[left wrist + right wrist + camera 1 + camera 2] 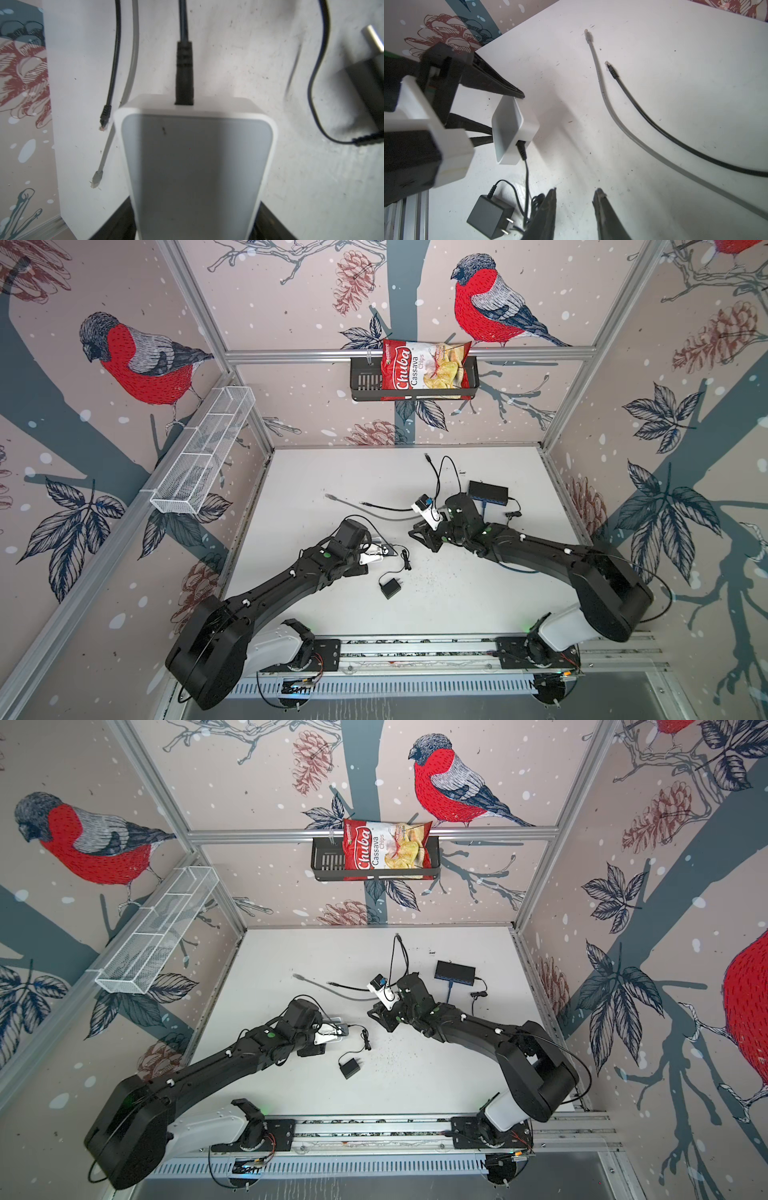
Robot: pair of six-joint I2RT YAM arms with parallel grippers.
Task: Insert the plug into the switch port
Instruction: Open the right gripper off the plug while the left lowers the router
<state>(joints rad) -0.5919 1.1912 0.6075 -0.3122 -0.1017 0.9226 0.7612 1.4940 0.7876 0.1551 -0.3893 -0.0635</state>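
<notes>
Right claw (576,190) is partly spread with nothing in it, left claw (506,116) pinches the white switch (197,166), barrel plug (184,72) looks seated in its port. Worry: loose cord (527,176) lies right beside the empty claw, one snag could yank it out

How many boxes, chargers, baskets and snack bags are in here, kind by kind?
Boxes: 2 (white box, black box)
Chargers: 1 (charger)
Baskets: 2 (white basket, black basket)
Snack bags: 1 (chip bag)
Total: 6
</notes>
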